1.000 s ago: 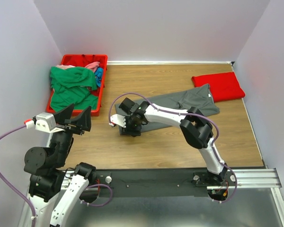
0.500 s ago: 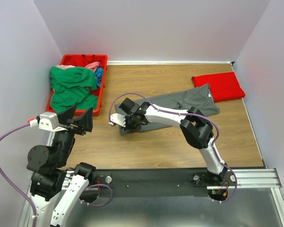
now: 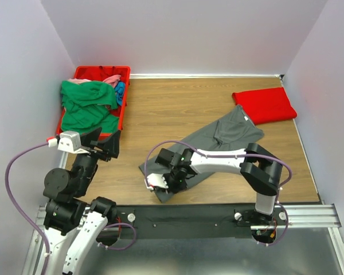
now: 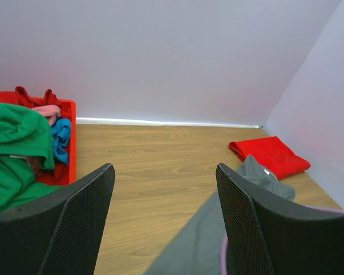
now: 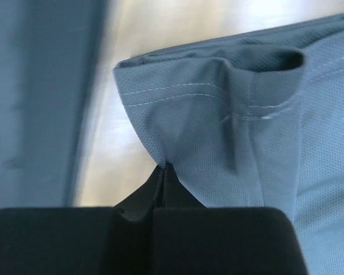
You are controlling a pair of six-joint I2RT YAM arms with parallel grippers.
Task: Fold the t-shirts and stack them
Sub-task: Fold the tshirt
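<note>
A dark grey t-shirt (image 3: 218, 134) lies stretched slantwise across the wooden table, from the back right towards the near edge. My right gripper (image 3: 160, 182) is shut on that shirt's near-left hem, close to the table's front edge. In the right wrist view the fingertips (image 5: 164, 167) pinch a fold of the grey cloth (image 5: 246, 132). A bright red t-shirt (image 3: 265, 105) lies folded at the back right. My left gripper (image 3: 103, 143) hovers open over the left side, nothing between its fingers (image 4: 163, 167). The left wrist view shows the grey shirt (image 4: 218, 229) and the red one (image 4: 269, 156).
A red plastic bin (image 3: 100, 71) stands at the back left, holding a heaped green shirt (image 3: 89, 106), a pink one (image 3: 110, 79) and a blue one (image 3: 120, 90). White walls close in the table on three sides. A black rail runs along the near edge.
My right gripper closed on the grey shirt's hem and dragged it towards the near edge, stretching the shirt out. The left arm shifted a little to the right.
</note>
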